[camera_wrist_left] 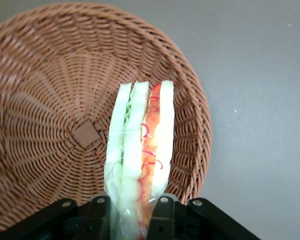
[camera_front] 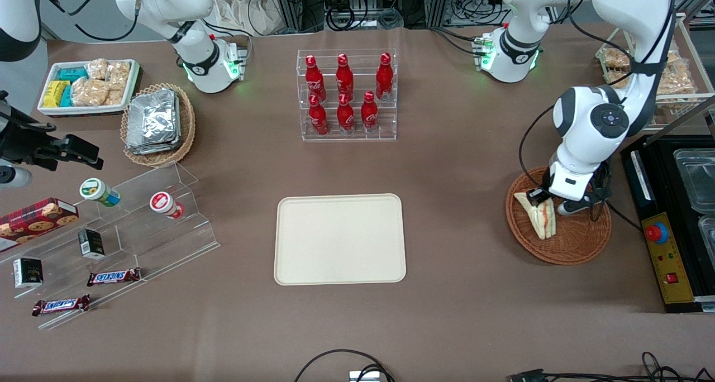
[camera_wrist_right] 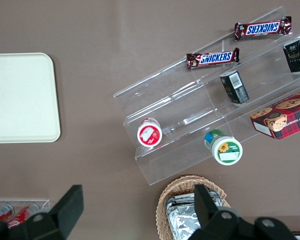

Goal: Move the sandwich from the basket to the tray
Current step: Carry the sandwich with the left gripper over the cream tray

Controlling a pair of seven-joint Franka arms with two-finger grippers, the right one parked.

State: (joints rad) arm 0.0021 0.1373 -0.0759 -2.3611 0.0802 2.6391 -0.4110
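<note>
1. While the tray [camera_front: 339, 239] is lying flat nearest the front camera, at the middle of the table, it is presenting a bare cream surface; nothing is resting on it, so the placing step is judged not yet done.
2. Toward the working arm's end of the table, the basket [camera_front: 570, 242] is sitting at about the same depth as the tray and well apart from it.
3. The sandwich [camera_front: 540, 215] is standing on edge over the basket, its filling layers facing the wrist camera. This upright pose is suiting a two-finger grasp, since the flat bread faces are meeting the pads.
4. The gripper [camera_wrist_left: 131, 212] is pointing down above the basket, with its fingers [camera_wrist_left: 162, 215] closed against the two bread faces of the sandwich, one on each side.
5. Whether the sandwich is touching the weave or hanging just above it cannot be told.
6. Farther from the front camera, a clear rack of red bottles [camera_front: 346, 94] is standing in line with the tray; a low carry from basket to tray is judged unlikely to meet it.
</note>
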